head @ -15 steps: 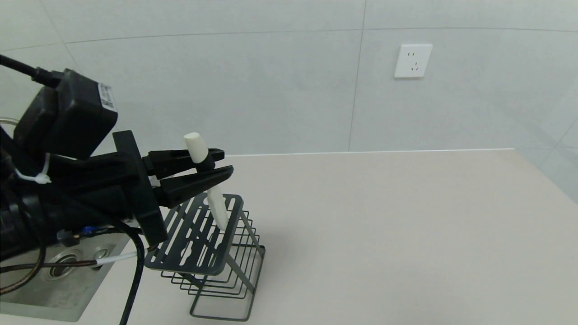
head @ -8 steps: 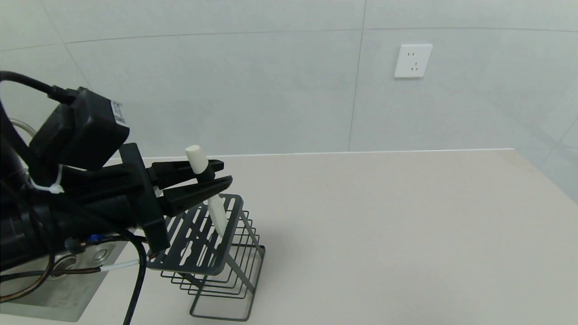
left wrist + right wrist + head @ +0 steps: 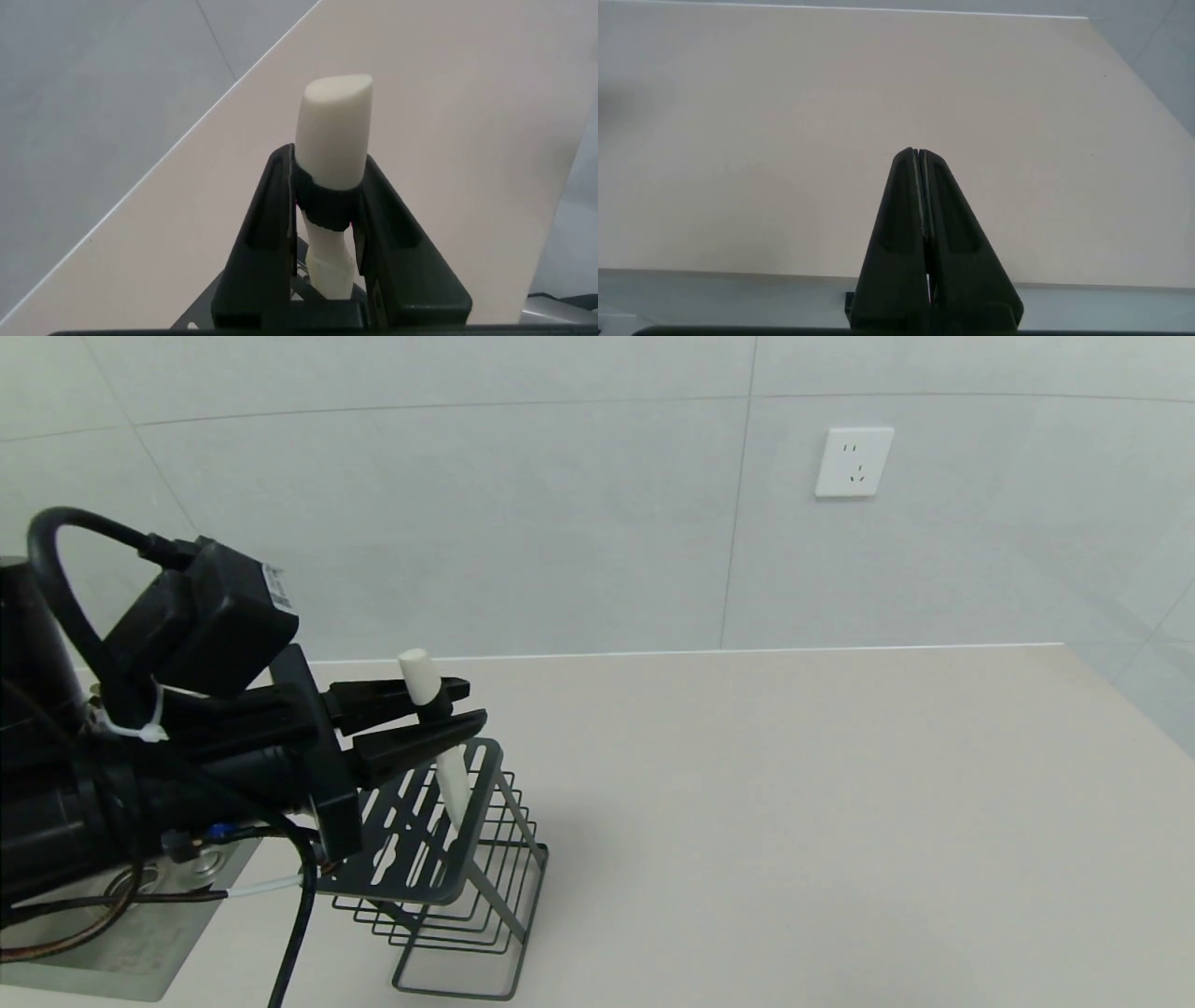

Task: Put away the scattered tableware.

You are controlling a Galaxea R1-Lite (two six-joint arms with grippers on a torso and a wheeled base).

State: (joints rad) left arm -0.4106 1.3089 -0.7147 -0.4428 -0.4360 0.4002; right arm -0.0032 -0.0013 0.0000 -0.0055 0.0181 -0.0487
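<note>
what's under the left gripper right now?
The rack's slotted top plate, its wire basket beneath. The white utensil clamped in the left gripper points down onto the slots; whether its tip is in one I can't tell. The arm covers the plate's left edge.

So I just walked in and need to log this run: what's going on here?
The left gripper is shut on a white utensil with a cream handle, held nearly upright with its tip at the slotted top of the dark grey wire rack on the beige countertop. The right gripper is shut and empty over the countertop.
</note>
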